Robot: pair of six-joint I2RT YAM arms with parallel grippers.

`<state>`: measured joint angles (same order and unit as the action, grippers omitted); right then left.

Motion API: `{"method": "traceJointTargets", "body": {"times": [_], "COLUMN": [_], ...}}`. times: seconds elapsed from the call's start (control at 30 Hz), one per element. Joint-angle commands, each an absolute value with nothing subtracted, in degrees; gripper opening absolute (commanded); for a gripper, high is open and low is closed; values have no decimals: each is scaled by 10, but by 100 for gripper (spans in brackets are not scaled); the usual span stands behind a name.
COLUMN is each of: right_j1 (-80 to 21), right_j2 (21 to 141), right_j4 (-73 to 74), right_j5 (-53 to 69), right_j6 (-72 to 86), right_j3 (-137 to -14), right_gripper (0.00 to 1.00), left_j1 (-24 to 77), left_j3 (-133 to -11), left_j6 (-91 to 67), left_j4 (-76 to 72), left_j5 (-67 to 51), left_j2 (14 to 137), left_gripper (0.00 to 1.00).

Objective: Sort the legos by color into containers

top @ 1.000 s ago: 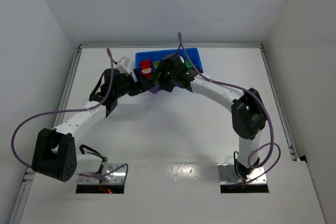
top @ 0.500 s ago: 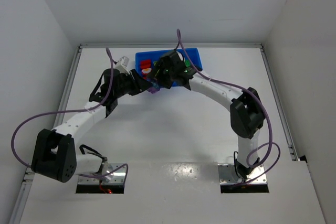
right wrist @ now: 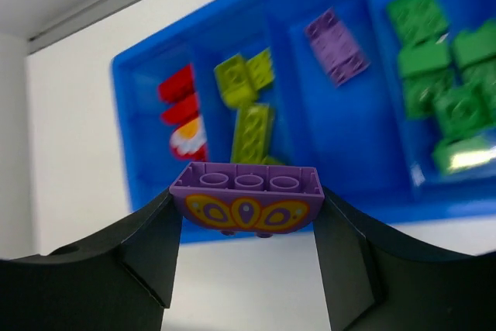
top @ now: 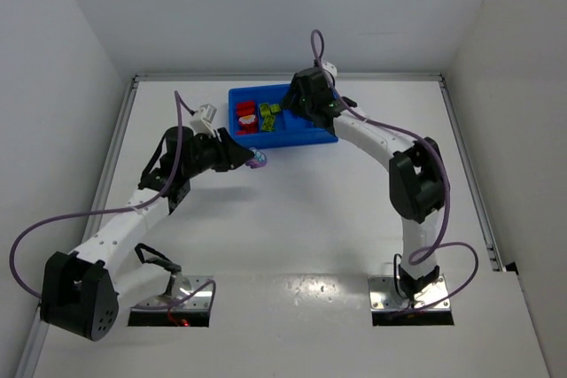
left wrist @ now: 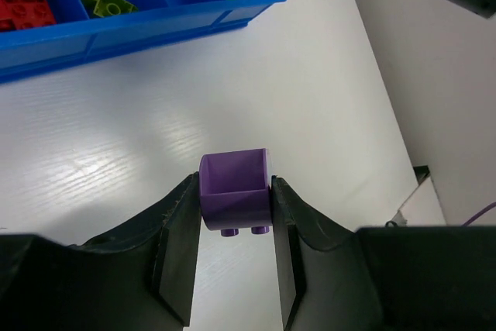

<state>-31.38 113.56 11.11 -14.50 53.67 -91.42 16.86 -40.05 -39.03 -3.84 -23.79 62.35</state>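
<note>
Blue tray on white table, white walls

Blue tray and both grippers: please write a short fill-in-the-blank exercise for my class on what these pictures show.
The left gripper is shut on a small brick coloured ____. The right gripper holds a patterned brick over the tray, which has ____ compartments. The green bricks lie in the end compartment farthest from the ____ ones.
Missing words: purple; four; red.

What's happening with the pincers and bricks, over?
Left pincer shut on small purple plastic brick. Right pincer shut on curved purple patterned plastic brick, over blue plastic tray. Way clear.
</note>
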Motion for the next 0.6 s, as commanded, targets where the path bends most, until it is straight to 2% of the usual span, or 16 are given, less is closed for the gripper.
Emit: {"method": "traceJointTargets", "body": {"times": [0.0,0.07,0.13,0.27,0.3,0.37,0.4,0.47,0.5,0.57], "right_j1": [-303,-298,-292,-287,-287,-287,-281,-281,-281,-281], "right_j2": [1164,1180,1207,1245,1251,1261,1268,1268,1268,1256], "right_j4": [45,38,38,24,17,11,11,5,5,5], "right_j5": [-199,-199,-191,-173,-167,-159,-159,-154,-154,-154], "right_j6": [408,376,366,346,346,341,336,331,320,314], "right_j3": [-948,-964,-976,-1000,-1000,-1008,-1017,-1022,-1022,-1027], "right_gripper": [0,1,7,29,39,52,62,73,84,95], "left_j1": [174,174,174,174,168,163,157,156,156,156], "left_j3": [-412,-418,-425,-443,-449,-455,-463,-470,-470,-483], "left_j6": [-338,-326,-319,-302,-294,-294,-288,-282,-276,-271], "left_j4": [-30,-24,-24,-19,-18,-13,-8,-8,-8,-8], "left_j5": [-224,-218,-210,-210,-210,-210,-210,-204,-204,-204], "left_j2": [599,599,599,612,618,623,623,635,635,656], "left_gripper": [0,0,0,0,0,0,0,0,0,0]}}
